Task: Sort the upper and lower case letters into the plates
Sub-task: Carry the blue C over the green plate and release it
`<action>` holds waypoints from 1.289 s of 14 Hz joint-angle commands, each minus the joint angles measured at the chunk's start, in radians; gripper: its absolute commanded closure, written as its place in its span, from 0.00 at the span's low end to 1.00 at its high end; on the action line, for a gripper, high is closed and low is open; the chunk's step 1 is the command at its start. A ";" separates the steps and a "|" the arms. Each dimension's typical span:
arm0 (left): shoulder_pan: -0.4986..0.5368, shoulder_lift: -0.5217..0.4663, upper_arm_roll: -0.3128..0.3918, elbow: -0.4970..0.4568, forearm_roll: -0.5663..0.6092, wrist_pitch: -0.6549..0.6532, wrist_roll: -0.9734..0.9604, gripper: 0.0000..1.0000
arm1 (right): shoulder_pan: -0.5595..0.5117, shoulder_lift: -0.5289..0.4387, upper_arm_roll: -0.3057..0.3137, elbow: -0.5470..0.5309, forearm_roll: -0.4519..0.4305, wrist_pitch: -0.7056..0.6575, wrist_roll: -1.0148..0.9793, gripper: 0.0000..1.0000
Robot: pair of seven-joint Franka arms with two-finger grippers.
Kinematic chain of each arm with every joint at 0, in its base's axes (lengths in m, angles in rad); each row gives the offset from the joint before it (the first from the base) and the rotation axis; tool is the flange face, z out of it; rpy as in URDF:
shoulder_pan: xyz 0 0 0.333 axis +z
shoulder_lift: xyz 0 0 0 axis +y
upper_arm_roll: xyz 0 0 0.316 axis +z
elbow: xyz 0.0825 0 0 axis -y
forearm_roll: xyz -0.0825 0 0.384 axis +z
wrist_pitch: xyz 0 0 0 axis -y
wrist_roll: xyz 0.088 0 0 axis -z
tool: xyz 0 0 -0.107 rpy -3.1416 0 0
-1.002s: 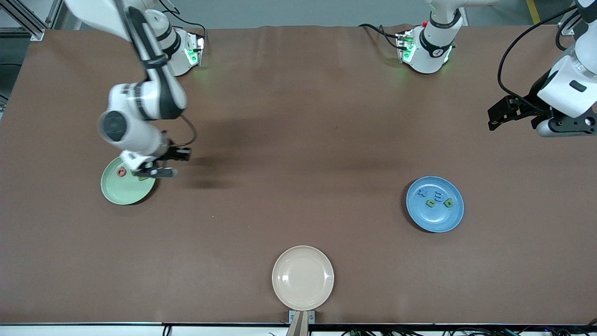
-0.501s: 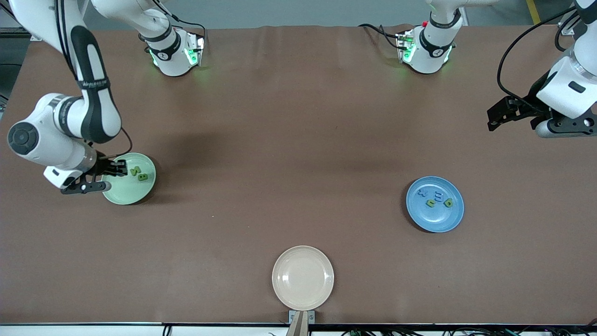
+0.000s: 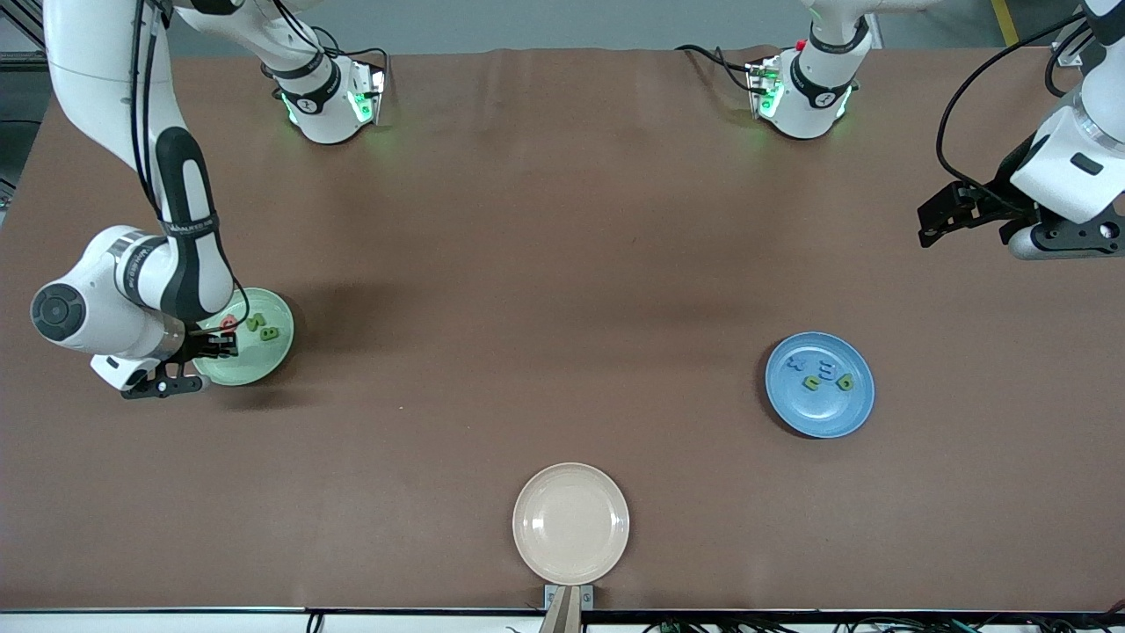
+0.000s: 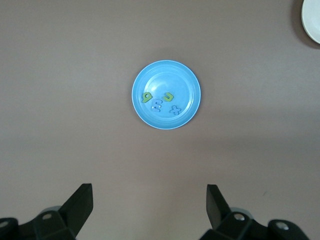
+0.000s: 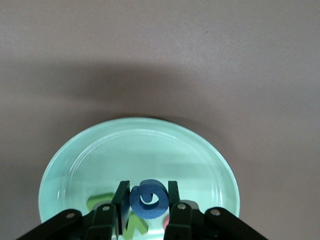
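Observation:
My right gripper is shut on a blue letter G and hangs low over the pale green plate. In the front view the right gripper is above the side of that plate toward the right arm's end of the table. A red letter and two green letters lie in it. The blue plate holds two blue letters and two green ones. My left gripper waits open and empty, high over the left arm's end of the table.
A cream-beige plate with nothing in it sits at the table's edge nearest the front camera. Brown table surface stretches between the three plates. The left wrist view looks down on the blue plate and catches the cream plate's rim.
The right arm has swung across the green plate toward the right arm's end of the table, with the blue letter held, then come slightly nearer the front camera. The left arm has not moved.

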 commanded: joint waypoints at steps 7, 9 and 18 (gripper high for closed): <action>0.000 -0.003 -0.007 -0.001 -0.018 0.026 0.005 0.00 | -0.071 0.049 0.078 0.016 0.057 0.037 -0.041 0.76; 0.003 -0.006 -0.008 -0.001 -0.020 0.026 0.005 0.00 | -0.065 0.045 0.078 0.016 0.055 0.024 -0.044 0.12; 0.005 -0.009 -0.007 -0.001 -0.021 0.026 0.006 0.00 | 0.082 -0.368 0.064 -0.029 -0.167 -0.353 0.357 0.00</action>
